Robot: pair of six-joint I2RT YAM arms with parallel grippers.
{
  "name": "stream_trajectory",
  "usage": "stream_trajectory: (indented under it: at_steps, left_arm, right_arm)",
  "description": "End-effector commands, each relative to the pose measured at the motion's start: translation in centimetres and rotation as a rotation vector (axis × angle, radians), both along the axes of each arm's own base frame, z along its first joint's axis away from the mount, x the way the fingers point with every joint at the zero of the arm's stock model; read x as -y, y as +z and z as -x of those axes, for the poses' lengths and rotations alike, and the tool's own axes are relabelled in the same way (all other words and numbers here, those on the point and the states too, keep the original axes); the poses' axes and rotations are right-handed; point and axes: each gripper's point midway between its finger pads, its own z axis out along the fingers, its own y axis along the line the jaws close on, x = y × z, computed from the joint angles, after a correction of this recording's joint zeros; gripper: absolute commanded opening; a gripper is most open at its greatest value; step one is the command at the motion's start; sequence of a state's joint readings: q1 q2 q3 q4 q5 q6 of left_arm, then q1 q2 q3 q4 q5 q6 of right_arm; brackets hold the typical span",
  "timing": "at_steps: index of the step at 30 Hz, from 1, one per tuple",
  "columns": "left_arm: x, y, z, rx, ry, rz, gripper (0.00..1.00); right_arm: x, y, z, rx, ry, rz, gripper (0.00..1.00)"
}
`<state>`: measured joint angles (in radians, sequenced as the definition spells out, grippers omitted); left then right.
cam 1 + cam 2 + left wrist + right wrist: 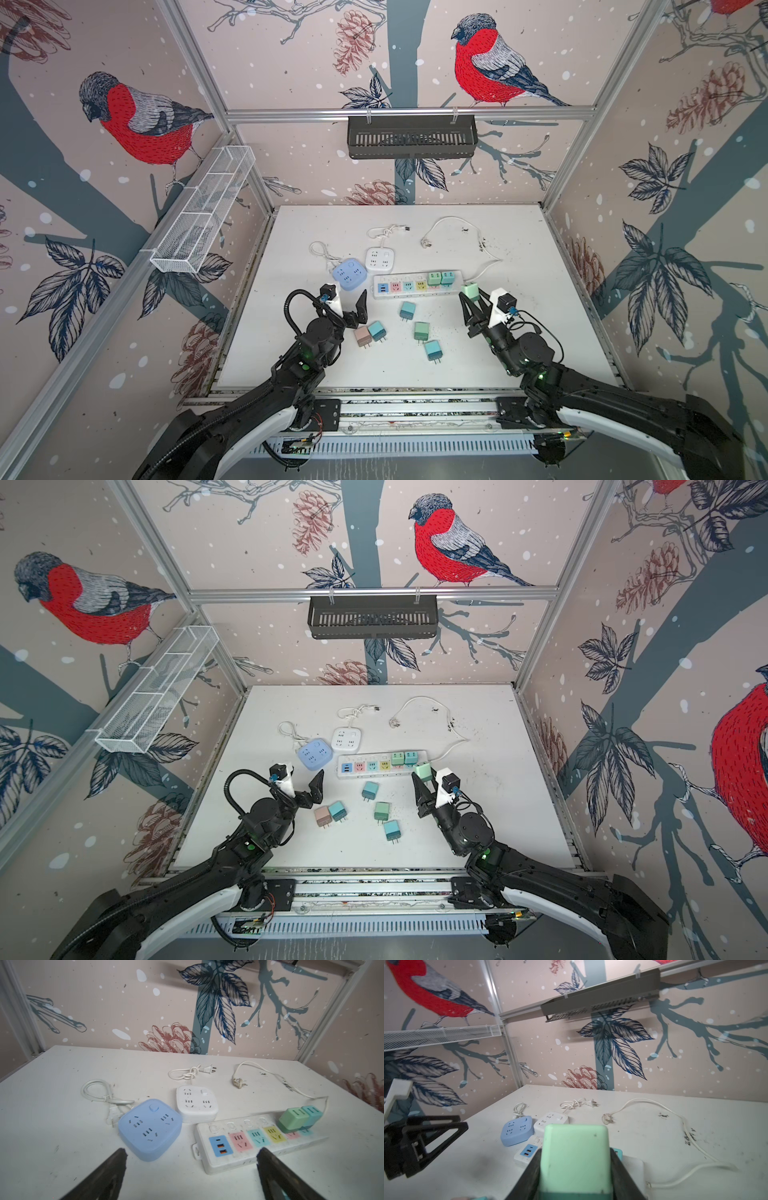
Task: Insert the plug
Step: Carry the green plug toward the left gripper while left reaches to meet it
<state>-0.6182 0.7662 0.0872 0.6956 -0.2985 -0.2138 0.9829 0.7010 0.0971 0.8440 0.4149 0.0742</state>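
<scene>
Green plug (574, 1159) clamped, prongs hidden, power strip (527, 1152) mostly covered

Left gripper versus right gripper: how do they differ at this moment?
The left gripper is wide open and empty; the right gripper is shut on a light green plug. The left gripper sits near the USB end of the power strip, by the blue square socket; the right gripper is at the strip's opposite end, near the two inserted plugs. Both have black tapered fingers pointing toward the strip.
</scene>
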Motion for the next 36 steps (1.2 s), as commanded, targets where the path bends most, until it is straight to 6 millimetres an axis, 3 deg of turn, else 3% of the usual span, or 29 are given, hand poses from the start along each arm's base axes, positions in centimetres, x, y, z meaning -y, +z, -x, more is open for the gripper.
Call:
stream_trajectory:
  at_steps: [1, 5, 9, 17, 29, 36]
  left_arm:
    - [2.8, 2.1, 1.5, 0.025, -0.186, 0.079, 0.97]
    - [4.0, 4.5, 3.1, 0.066, -0.298, 0.135, 0.94]
    - [5.2, 6.0, 4.7, 0.075, -0.410, 0.170, 0.89]
    - [8.0, 6.9, 7.5, 0.031, -0.640, 0.206, 0.86]
    - [13.3, 5.4, 9.9, -0.090, -0.842, 0.144, 0.85]
    - [14.8, 4.5, 9.6, -0.136, -0.873, 0.136, 0.84]
  right_arm:
    - [-1.8, 2.5, 2.0, 0.188, 0.127, 0.057, 0.04]
    - [-2.9, 2.1, 3.2, 0.274, 0.197, 0.147, 0.04]
    - [-4.7, 0.4, 4.9, 0.374, 0.312, 0.304, 0.04]
    - [-5.9, -1.1, 6.4, 0.517, 0.384, 0.429, 0.05]
    - [-8.4, -2.1, 6.3, 0.578, 0.446, 0.508, 0.04]
    - [-8.6, -2.1, 6.5, 0.613, 0.450, 0.518, 0.04]
